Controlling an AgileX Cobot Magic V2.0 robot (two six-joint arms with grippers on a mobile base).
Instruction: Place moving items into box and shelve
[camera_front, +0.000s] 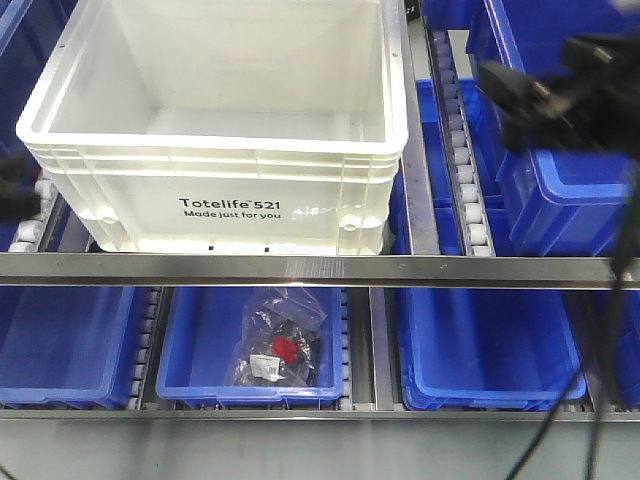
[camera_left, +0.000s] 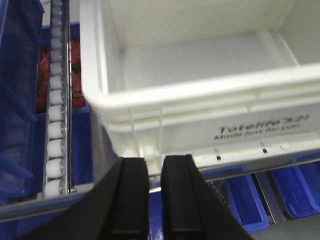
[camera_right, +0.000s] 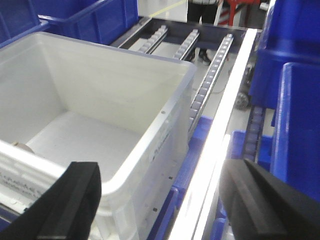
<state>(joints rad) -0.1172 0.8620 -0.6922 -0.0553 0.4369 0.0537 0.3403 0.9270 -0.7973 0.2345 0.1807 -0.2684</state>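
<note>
Item: white box, printed "Totelife 521". It is being carried on the upper roller shelf, front wall just behind the metal rail. A small pale brown shape is showing in the near left corner inside it, in the right wrist view; whether this is a plush toy cannot be told. No toy is being seen elsewhere.

Left tool: being held just below the box's near left corner, fingers almost closed with a thin gap, nothing gripped.

Right tool: being held wide open beside the box's right rim, nothing gripped.

Also present: blue bins on the lower shelf; a clear bag of dark parts in the middle bin.

Step judged: shelving is being carried out, the box appearing fully seated. The next move is judged to call for both tools to be drawn away and the box left where it is.
</note>
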